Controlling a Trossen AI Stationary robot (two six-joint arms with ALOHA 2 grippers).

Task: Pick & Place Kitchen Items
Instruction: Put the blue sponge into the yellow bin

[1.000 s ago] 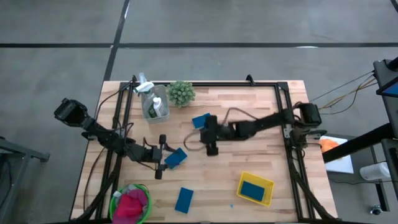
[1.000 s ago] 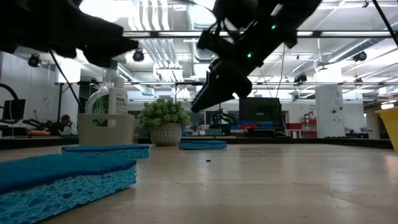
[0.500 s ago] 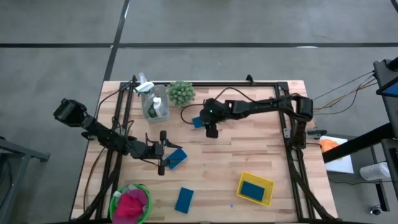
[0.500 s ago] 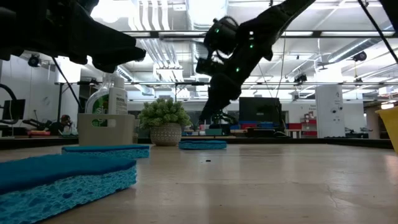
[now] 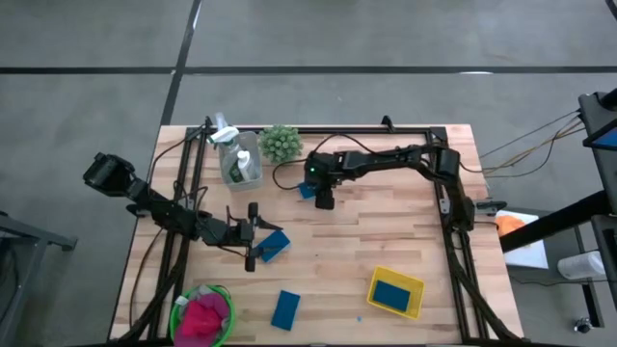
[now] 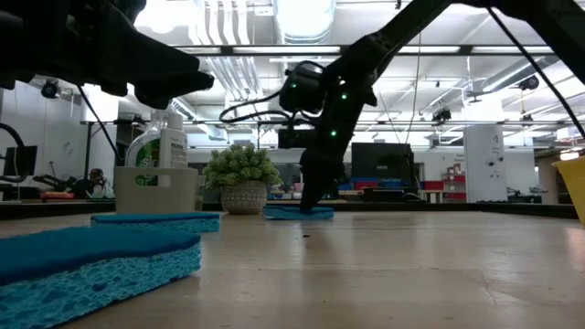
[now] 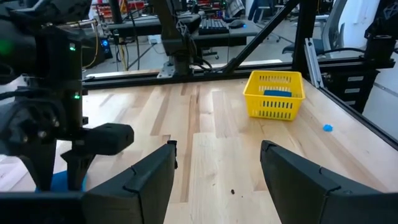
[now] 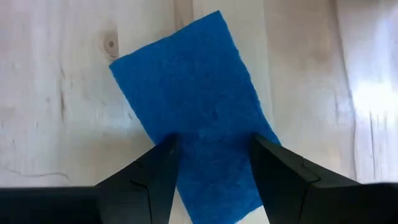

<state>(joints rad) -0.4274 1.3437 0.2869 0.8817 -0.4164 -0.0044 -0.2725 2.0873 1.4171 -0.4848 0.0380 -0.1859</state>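
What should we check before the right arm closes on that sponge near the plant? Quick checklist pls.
1. Right gripper over the target blue sponge: ok, the wrist view shows the sponge under and between the fingers.
2. Jaws open enough: ok, a gap shows between both fingers, sponge not yet gripped.
3. Fingers straddle the sponge edges: not ok, both tips sit over its face and it lies skewed to them.
4. Tips down at sponge height: ok, the low view shows them near the table.
5. Plant clear of the gripper: ok, it stands apart.
6. Left gripper out of the way: ok, open near another sponge, well away.
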